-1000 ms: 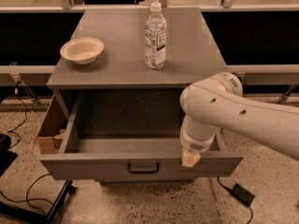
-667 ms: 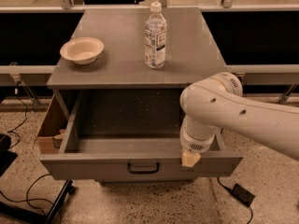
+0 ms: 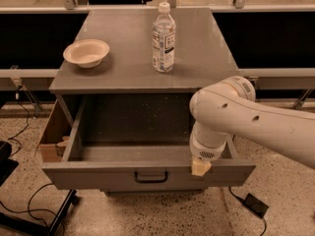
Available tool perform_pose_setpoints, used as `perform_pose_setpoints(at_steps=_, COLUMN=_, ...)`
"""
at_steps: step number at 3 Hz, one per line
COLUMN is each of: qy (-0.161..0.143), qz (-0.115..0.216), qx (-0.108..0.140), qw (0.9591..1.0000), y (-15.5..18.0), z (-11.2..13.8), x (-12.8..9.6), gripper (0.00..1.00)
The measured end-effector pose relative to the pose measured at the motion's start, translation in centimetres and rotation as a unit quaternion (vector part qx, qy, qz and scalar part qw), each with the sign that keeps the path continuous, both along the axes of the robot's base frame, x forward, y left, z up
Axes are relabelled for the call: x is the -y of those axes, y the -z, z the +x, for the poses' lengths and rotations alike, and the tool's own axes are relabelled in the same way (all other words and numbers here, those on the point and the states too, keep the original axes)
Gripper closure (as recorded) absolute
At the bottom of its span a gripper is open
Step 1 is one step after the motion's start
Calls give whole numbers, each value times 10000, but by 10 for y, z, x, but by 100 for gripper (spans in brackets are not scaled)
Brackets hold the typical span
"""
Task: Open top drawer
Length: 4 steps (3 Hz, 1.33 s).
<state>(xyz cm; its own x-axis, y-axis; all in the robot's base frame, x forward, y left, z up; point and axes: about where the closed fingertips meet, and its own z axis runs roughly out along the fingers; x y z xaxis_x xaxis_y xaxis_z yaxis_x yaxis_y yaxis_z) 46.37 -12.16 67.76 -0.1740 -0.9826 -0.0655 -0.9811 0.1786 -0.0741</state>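
Grey metal is noted throughout the unit. The top drawer is found pulled well out from under the desk, with its deep box and inner floor exposed to view and its flat front standing forward of the desk edge.

The black bar handle is seen at the middle of the drawer front. It is not held by anything.

The hand is located at the upper edge of the drawer front, to the right of the handle and apart from it, with its pale tip at or just over the rim. Contact with the rim cannot be confirmed. Whether the hand is open or closed cannot be told, and nothing is seen to be held in it. The white arm is seen reaching in from the right of the drawer, across its right rear corner.

Over the last second no change of place is recorded: the drawer is no further out, and the hand is at the same place on the rim. Motion of the drawer is judged to have ended.

For the task, this is judged to mean that the opening is done or very nearly so, with only withdrawal of the hand remaining.

Above and behind the drawer, on the desk, a bowl and a water bottle are noted, both upright.
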Motion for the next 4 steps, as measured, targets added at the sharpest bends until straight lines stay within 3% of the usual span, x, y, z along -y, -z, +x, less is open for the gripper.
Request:
perform_pose_setpoints(at_steps=2, qy=0, qz=0, qx=0, qw=10000, y=0, z=0, x=0, gripper=12)
perform_pose_setpoints(at_steps=3, qy=0, qz=0, qx=0, qw=10000, y=0, z=0, x=0, gripper=7)
perform_pose_setpoints(at_steps=4, qy=192, qz=-20, qx=-14, qw=9998, y=-5, z=-28, x=5, gripper=30)
